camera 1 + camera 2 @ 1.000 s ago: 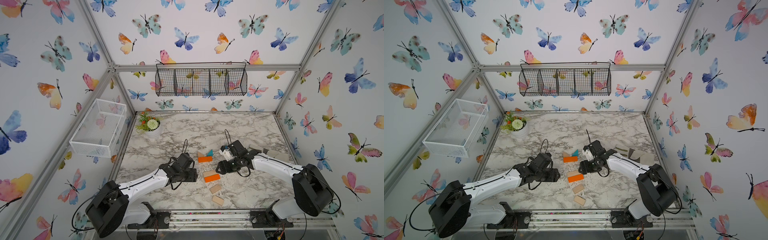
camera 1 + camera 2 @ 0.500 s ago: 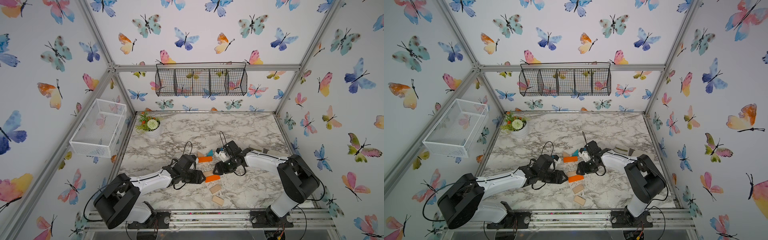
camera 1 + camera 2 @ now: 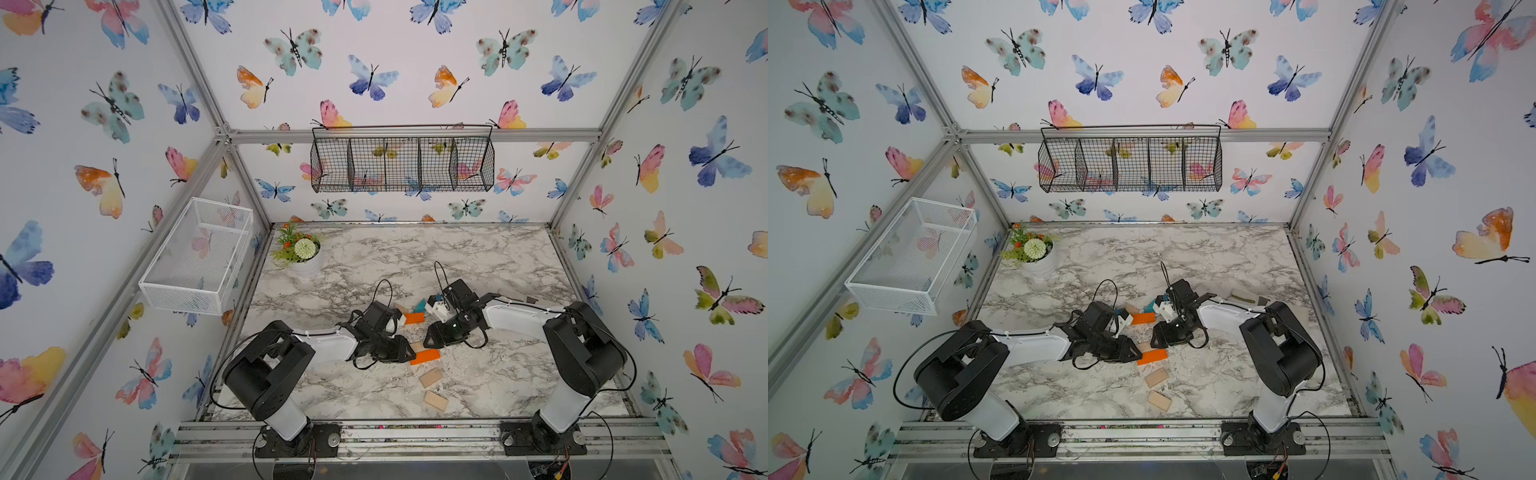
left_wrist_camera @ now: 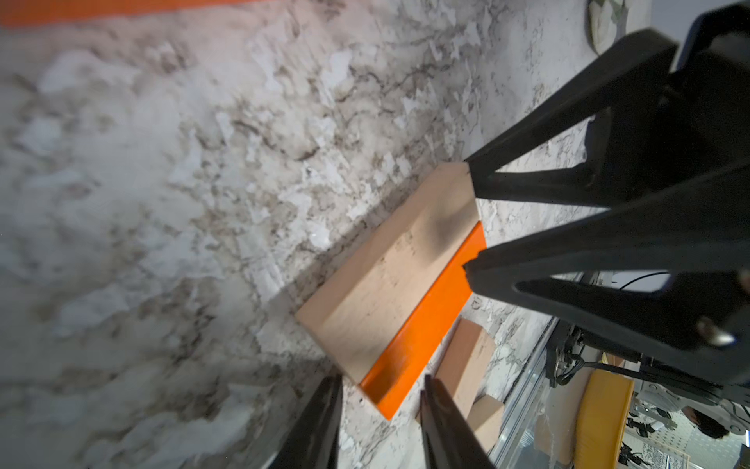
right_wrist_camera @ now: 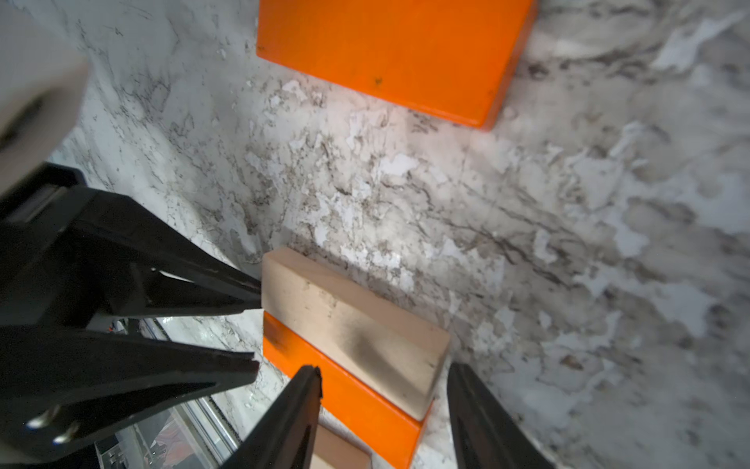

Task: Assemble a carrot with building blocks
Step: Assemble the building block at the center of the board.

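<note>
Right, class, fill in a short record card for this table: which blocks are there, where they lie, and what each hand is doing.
surface: marble table
joined pair: pale block lying flush against the near orange bar
set apart: far orange bar, with a teal triangle beside it
loose pieces: two small pale blocks nearer the front edge
left hand: open, at one end of the pair
right hand: open, at the opposite end
held: nothing
</note>
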